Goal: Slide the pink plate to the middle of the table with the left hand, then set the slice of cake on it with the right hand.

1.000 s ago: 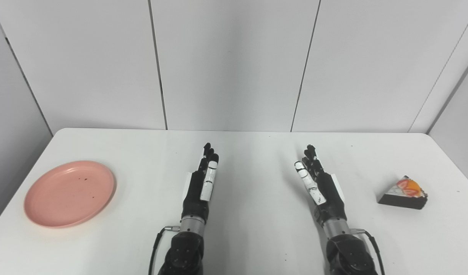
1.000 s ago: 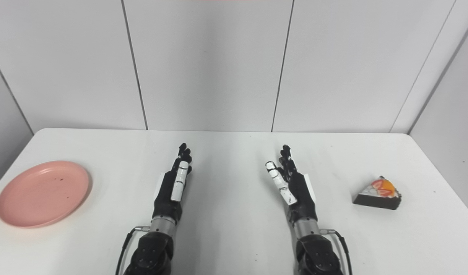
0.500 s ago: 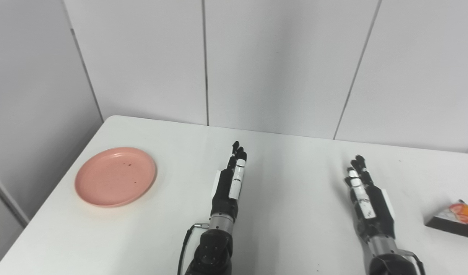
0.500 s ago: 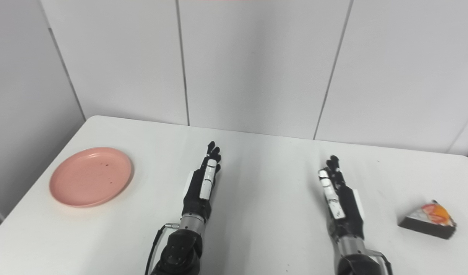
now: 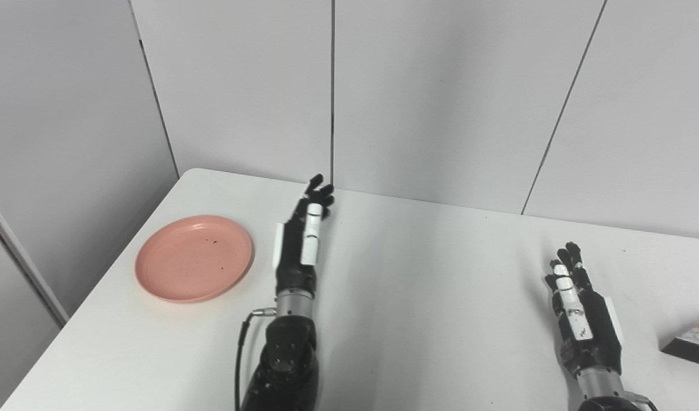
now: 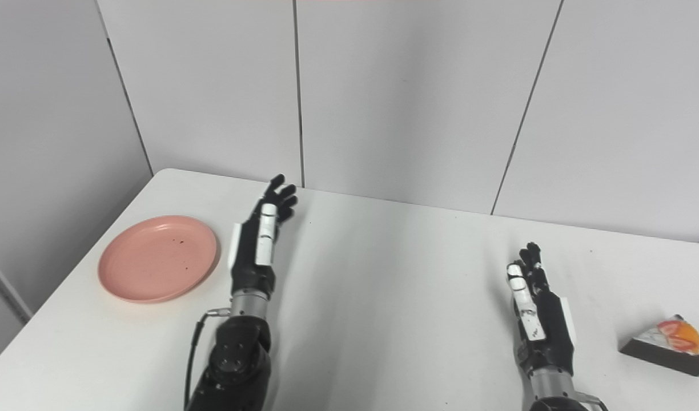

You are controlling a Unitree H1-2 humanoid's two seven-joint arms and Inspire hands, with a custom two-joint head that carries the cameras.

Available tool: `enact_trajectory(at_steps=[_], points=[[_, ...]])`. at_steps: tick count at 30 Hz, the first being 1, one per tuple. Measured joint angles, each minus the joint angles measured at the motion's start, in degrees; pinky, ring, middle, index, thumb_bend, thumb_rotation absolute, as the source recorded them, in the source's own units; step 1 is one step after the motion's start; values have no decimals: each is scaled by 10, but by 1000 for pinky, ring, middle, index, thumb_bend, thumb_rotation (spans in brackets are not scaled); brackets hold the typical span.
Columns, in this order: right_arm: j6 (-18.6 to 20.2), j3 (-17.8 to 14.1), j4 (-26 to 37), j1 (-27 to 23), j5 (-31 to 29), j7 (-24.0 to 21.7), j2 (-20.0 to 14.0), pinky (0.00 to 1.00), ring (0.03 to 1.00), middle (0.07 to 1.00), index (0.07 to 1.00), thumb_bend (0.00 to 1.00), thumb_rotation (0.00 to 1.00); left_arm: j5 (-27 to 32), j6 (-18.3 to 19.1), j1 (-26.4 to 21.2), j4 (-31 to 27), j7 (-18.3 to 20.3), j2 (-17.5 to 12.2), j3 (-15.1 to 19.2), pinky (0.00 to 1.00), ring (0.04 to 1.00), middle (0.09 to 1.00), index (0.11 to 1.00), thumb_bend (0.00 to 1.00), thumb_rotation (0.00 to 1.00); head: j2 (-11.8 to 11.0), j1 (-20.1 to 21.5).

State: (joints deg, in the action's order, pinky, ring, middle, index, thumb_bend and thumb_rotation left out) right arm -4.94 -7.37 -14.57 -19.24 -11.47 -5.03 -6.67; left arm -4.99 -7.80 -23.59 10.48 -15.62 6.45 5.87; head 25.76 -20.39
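At the left of the frame the pink plate (image 5: 194, 258) lies untouched near the table's (image 5: 418, 297) left edge. Just right of it, the left hand (image 5: 299, 245) has risen and reached forward since 0.5 s ago, fingers spread and holding nothing; it now stands beside the plate's right rim, apart from it. That suggests the approach for the slide has begun, though contact is not yet made. The camera has also swung left. At lower right the right hand (image 6: 538, 308) waits released, fingers extended. The slice of cake (image 6: 668, 344) sits at the far right edge, well apart from both hands.
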Motion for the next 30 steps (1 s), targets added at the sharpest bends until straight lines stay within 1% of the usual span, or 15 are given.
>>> enact_trajectory(at_steps=[1, 4, 9, 11, 13, 15, 18, 20, 22, 24, 25, 26, 28, 30], points=[[3, 0, 0, 0, -3, -1, 0, 1000, 1000, 1000, 1000, 550, 705, -2, 0, -1, 0, -4, -3, 6, 824, 767, 773, 771, 737, 1000, 0, 0], [7, -1, 0, 0, -6, -2, 0, 1000, 1000, 1000, 1000, 546, 711, -6, 2, -2, 0, -21, -13, 17, 799, 753, 755, 757, 723, 1000, -4, -8], [7, 1, 0, 0, 7, -1, -2, 1000, 1000, 1000, 1000, 506, 741, -2, 8, -4, -22, -26, -32, 32, 798, 750, 755, 763, 704, 1000, -4, -10], [7, 1, 0, 0, 7, 0, -2, 1000, 1000, 1000, 1000, 525, 720, 10, 23, -4, -44, -22, -47, 45, 788, 764, 771, 780, 697, 1000, -4, -5], [7, 0, 0, 0, 6, 0, -2, 1000, 1000, 1000, 1000, 519, 720, 19, 39, -4, -64, -19, -63, 58, 761, 761, 769, 775, 700, 1000, -2, -4], [7, 0, 0, 0, 6, 1, -1, 1000, 1000, 1000, 1000, 525, 714, 34, 47, -4, -76, -19, -78, 76, 756, 759, 766, 770, 707, 1000, -2, -4], [8, 0, 1, 0, 7, 3, -1, 1000, 1000, 1000, 1000, 513, 720, 47, 47, -2, -75, -21, -94, 99, 752, 747, 750, 754, 747, 1000, -2, -4], [9, 1, 3, 0, 7, 5, 0, 1000, 1000, 1000, 1000, 508, 728, 47, 46, -1, -70, -28, -99, 111, 747, 740, 744, 748, 758, 1000, -2, -5], [14, 1, 9, 0, 7, 6, 1, 1000, 1000, 1000, 1000, 519, 713, 47, 46, 0, -65, -39, -106, 121, 783, 749, 750, 754, 717, 1000, -2, -7], [19, 1, 15, 0, 7, 6, 1, 1000, 1000, 1000, 1000, 515, 716, 47, 46, 2, -62, -40, -115, 128, 789, 753, 753, 755, 692, 1000, -2, -8], [20, 1, 15, 0, 7, 6, 1, 1000, 1000, 1000, 1000, 499, 727, 48, 46, 2, -58, -40, -120, 133, 789, 757, 752, 754, 652, 1000, -2, -8], [20, 1, 15, 0, 7, 6, 1, 1000, 1000, 1000, 1000, 502, 722, 48, 45, 3, -56, -40, -123, 137, 791, 758, 752, 753, 634, 1000, -2, -8], [20, 1, 15, 1, 7, 6, 0, 1000, 1000, 1000, 1000, 509, 717, 54, 44, 4, -52, -41, -131, 146, 802, 760, 751, 748, 615, 1000, -2, -8], [20, 1, 15, 1, 7, 6, 0, 1000, 1000, 1000, 1000, 505, 725, 58, 44, 4, -50, -43, -136, 152, 795, 764, 752, 748, 632, 1000, 0, -12]])
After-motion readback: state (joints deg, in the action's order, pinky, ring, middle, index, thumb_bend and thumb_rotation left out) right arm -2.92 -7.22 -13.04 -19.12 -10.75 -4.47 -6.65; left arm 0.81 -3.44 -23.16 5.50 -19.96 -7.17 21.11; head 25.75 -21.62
